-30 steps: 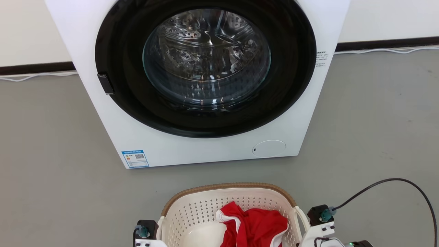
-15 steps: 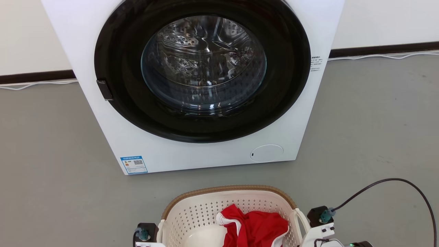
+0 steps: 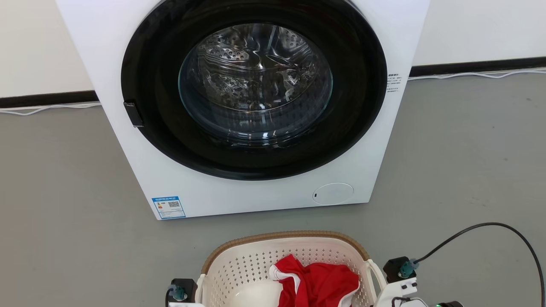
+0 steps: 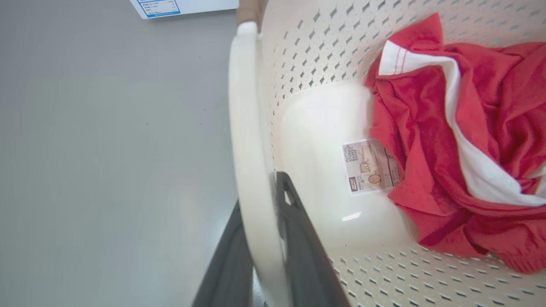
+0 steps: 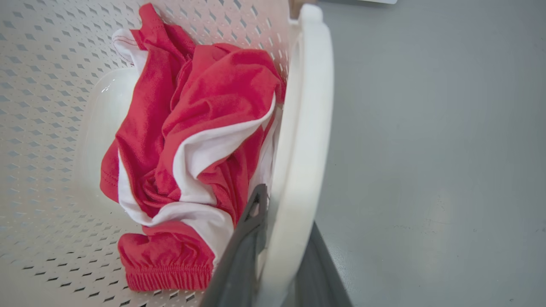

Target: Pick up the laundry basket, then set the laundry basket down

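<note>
A smooth grey floor (image 3: 64, 179) runs back to a white wall (image 3: 34, 42) edged with a dark baseboard (image 3: 42, 97), and a thin white cable (image 3: 469, 74) trails along the foot of that wall. A white front-loading washing machine (image 3: 239, 192) stands in the middle of the head view. Its round black-framed glass door (image 3: 255, 81) is closed and shows the steel drum behind it. A blue-bordered energy label (image 3: 169, 207) is stuck at its lower left corner and a round white cap (image 3: 333, 193) sits at its lower right. A black cable (image 3: 490, 224) arcs over the floor on the right, down to the robot's right wrist. Bare floor lies between the machine and the laundry basket (image 3: 256, 264), which is near the bottom edge of the head view, directly in front of the washer door. The frames do not show whether it rests on the floor. The basket is cream-white plastic, its walls pierced with small diamond holes, with a brown woven-look rim (image 3: 281, 236) and a white loop handle on each side. A crumpled red and white garment (image 3: 320, 283) lies inside toward the right, partly covering a small printed sticker (image 4: 370, 166) on the basket floor. The left hand (image 4: 261, 200) pinches the left handle (image 4: 247, 128), one dark finger on each side of the loop. The right hand (image 5: 286, 213) pinches the right handle (image 5: 307, 106) the same way.
</note>
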You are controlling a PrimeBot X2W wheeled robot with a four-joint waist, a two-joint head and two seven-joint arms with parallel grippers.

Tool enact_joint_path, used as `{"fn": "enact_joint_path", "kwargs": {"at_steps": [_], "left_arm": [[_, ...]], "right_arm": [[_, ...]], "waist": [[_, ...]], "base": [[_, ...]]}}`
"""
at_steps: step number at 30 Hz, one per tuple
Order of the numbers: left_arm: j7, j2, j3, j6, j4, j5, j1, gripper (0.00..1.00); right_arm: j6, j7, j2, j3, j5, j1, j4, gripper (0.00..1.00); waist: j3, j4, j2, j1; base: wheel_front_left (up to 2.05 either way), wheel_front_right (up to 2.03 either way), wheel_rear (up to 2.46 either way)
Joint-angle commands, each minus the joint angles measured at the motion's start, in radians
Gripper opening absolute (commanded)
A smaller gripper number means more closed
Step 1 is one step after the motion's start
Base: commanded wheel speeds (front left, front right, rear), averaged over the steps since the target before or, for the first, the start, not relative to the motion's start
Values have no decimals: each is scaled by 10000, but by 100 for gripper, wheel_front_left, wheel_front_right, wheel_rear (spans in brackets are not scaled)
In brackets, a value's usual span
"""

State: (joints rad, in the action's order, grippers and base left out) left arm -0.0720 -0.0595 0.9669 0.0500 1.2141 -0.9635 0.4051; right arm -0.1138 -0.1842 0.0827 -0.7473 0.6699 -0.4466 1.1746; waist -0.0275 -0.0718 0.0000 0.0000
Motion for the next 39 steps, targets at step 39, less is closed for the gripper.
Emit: {"fn": "enact_joint_path", "kwargs": {"at_steps": [39], "left_arm": [[-994, 22, 304, -55, 92, -568, 1763, 0]], "right_arm": [[-169, 1137, -325, -401, 294, -1096, -430, 0]], "waist": [[2029, 153, 0, 0]], "base": [[0, 0, 0]]}}
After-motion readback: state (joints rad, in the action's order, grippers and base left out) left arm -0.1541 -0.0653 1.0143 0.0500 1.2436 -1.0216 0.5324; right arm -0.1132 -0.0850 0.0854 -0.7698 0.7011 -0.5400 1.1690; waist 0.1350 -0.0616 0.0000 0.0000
